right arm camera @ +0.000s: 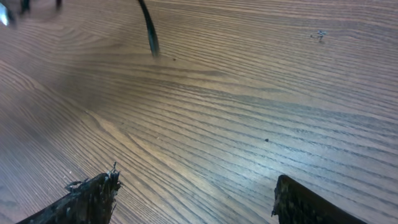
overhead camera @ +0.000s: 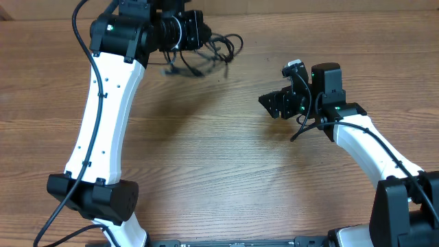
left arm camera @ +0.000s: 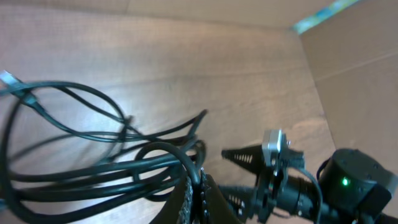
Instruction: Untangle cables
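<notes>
Overhead: left clamped on cables, right empty

Overhead: cables [overhead camera: 218, 48] are a black looped tangle at top of frame, at left gripper [overhead camera: 200, 38], long axis left-right. Right gripper [overhead camera: 276, 104] sits well apart.
Left wrist: loops fan left from closed fingers [left arm camera: 198, 196]; plug end [left arm camera: 9, 78] upper-left.
Right wrist: fingers [right arm camera: 93, 200] spread wide, nothing between.

Overhead: cables [overhead camera: 218, 48] partly hidden under left arm [overhead camera: 127, 34]; one strand blurred, plugs too small to tell.
Left wrist view: cables run off left and bottom edges; left end effector [left arm camera: 196, 199] cut off at bottom.
Right wrist view: right end effector [right arm camera: 196, 180] cut off at bottom; cables blurred, cut off at top.
</notes>
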Available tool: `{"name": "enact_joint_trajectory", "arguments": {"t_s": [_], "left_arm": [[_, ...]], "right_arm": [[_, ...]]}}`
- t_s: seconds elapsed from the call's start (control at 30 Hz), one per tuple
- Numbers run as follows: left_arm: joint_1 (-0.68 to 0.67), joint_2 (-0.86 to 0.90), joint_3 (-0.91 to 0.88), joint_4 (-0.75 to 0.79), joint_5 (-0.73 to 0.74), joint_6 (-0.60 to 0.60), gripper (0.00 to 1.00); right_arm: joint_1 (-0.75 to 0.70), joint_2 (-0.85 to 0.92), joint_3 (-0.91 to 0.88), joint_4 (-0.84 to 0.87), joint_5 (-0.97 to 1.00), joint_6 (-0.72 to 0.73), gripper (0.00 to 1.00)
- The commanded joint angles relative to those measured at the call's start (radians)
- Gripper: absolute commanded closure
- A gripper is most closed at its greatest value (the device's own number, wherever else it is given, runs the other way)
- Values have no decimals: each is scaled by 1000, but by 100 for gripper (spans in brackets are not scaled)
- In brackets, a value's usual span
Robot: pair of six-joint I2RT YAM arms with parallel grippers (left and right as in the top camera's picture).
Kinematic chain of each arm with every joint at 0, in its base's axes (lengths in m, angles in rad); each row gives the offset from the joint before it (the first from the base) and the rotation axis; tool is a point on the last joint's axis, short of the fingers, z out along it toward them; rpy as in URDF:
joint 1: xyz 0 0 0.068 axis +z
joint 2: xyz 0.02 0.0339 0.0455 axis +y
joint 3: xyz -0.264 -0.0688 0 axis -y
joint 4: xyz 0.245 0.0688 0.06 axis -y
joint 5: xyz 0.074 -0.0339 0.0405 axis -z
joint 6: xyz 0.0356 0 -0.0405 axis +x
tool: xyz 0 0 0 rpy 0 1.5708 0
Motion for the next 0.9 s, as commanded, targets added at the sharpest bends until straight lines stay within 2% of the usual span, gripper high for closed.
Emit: {"name": "enact_joint_trajectory", "arguments": {"t_s": [0.0, 0.47, 0.87], "left_arm": [[-26, -10, 17, -46, 16, -25, 96], [-154, -9, 17, -441, -3, -25, 96], [-159, 80, 15, -470, -45, -13, 95]], "right_arm": [[3, -14, 9, 13, -15, 3, 19], [3, -14, 9, 27, -15, 3, 20], [3, -14, 9, 34, -15, 3, 20]]}}
